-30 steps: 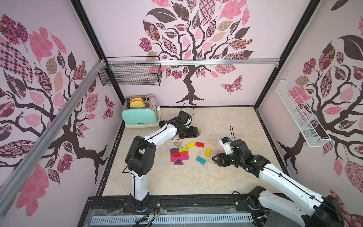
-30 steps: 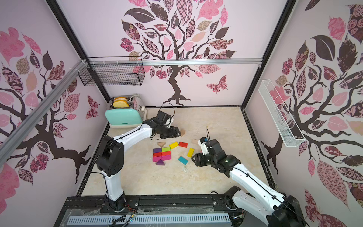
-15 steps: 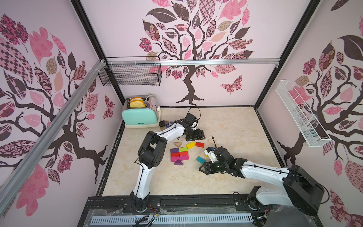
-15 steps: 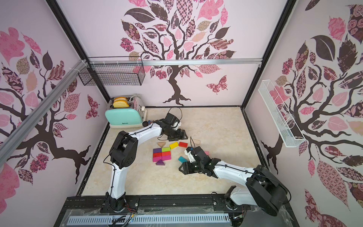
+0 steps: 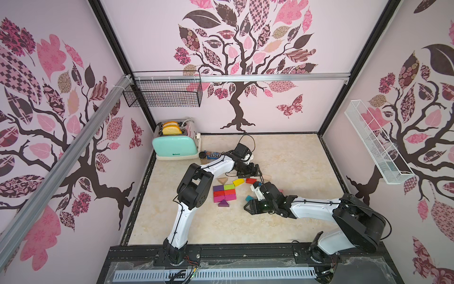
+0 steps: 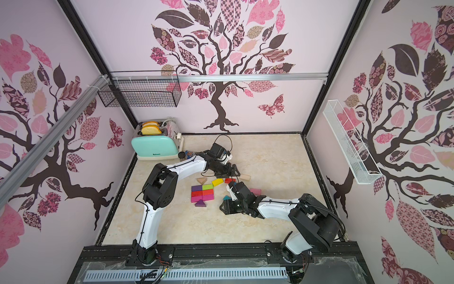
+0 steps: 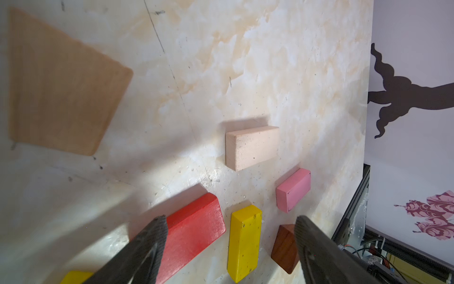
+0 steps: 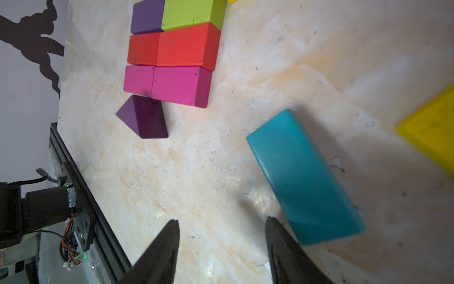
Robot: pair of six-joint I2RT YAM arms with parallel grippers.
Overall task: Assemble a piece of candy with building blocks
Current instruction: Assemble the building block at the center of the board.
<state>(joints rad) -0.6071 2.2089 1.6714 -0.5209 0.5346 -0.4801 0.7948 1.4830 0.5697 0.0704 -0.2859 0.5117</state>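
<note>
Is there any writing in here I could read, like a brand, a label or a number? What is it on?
"m&m's": white letters on the blue packet lying next to the toaster.
Small green word on the toaster's front: too small to read.
Building blocks: no writing visible on them.

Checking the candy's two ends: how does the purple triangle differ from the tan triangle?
Colour: the purple triangle is painted dark purple, the tan triangle bare wood. Place: the tan one lies on the block grid's side toward the toaster, the purple one on the opposite side. Contact: the purple one touches the magenta row; whether the tan one touches is unclear. Both seem to point at the grid.
</note>
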